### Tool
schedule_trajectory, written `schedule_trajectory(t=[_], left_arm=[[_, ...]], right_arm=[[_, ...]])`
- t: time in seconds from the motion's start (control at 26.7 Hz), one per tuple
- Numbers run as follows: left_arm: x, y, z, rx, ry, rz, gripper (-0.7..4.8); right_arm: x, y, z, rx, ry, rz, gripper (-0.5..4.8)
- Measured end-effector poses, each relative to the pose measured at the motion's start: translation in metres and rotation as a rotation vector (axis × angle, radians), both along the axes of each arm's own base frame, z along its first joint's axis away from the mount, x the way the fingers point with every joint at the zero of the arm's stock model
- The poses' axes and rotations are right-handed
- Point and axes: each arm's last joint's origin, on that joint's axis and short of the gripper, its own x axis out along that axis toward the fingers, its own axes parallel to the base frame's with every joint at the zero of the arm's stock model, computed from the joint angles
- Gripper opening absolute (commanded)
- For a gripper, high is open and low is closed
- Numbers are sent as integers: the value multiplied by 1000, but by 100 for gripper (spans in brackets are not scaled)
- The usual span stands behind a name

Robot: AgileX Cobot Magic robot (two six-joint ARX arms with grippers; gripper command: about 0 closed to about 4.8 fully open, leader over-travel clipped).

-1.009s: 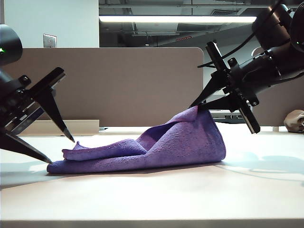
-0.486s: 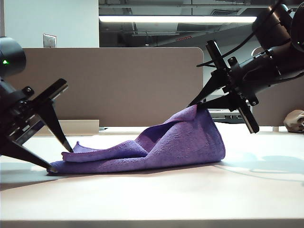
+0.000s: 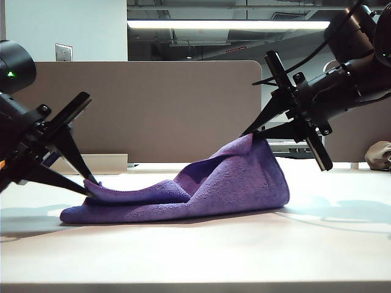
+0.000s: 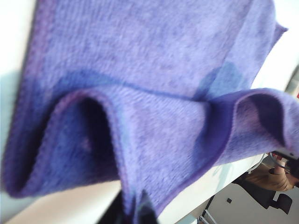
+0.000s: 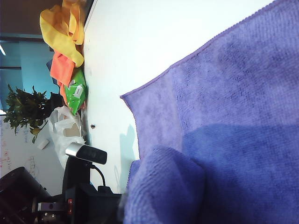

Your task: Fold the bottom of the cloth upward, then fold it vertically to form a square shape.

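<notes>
A white worktop point(image 3: 195, 256) sits before a brown divider point(image 3: 153, 110). Yellow, orange and green cloths point(image 5: 65, 46) pile beside a plant point(image 5: 25, 109) and webcam point(image 5: 86, 153).

Tabletop point(image 3: 195, 250): pale cream, smooth, with soft shadows at both sides.
Partition point(image 3: 146, 110): a tan-brown divider panel with a rounded upper corner, standing behind the tabletop.
Wall point(image 3: 67, 30): light blue-grey, carrying a small switch plate point(image 3: 63, 52).
Ceiling light point(image 3: 227, 24): a long bright strip under a dark, open ceiling.
Far right: a brownish-grey lump point(image 3: 379, 155), perhaps crumpled paper; too small to tell.
Right wrist view: a leafy potted plant point(image 5: 25, 109) and bright yellow, orange and green items point(image 5: 65, 42) beyond the tabletop's edge.
</notes>
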Motion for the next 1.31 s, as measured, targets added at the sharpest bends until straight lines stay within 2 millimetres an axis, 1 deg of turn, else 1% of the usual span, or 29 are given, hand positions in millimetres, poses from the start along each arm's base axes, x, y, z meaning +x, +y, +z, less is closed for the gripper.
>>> schedule_trajectory(t=[0.07,0.34,0.41,0.6,0.75,0.86,1.01,1.23,1.27,1.31], left_arm=[[3,-1,2,-13,-21,11,-6],[13,-3,11,-82,-86,85,-6],[16,-3,13,-87,-94,126,-6],[22,0,15,-53,-100,302,-6],[27,0,18,-67,-125,383,-6],[31,6,20,-66,-148,441,-6],[34,17,18,-70,-138,493,-6],[38,17,7,-71,-106,483,-3],[39,17,5,-79,-105,474,13],[40,16,3,-89,-103,461,41]], right_arm=[[0,0,0,0,0,0,-2],[0,0,0,4,5,-2,-2],[0,0,0,5,8,-4,-2],[1,-1,0,3,19,-41,-2],[2,-4,0,-1,22,-64,-2],[4,-8,0,1,32,-94,-2],[5,-9,0,-5,38,-118,-2],[5,-10,-1,-16,41,-137,0],[5,-10,-1,-18,41,-139,22],[5,-10,-1,-18,41,-140,91]])
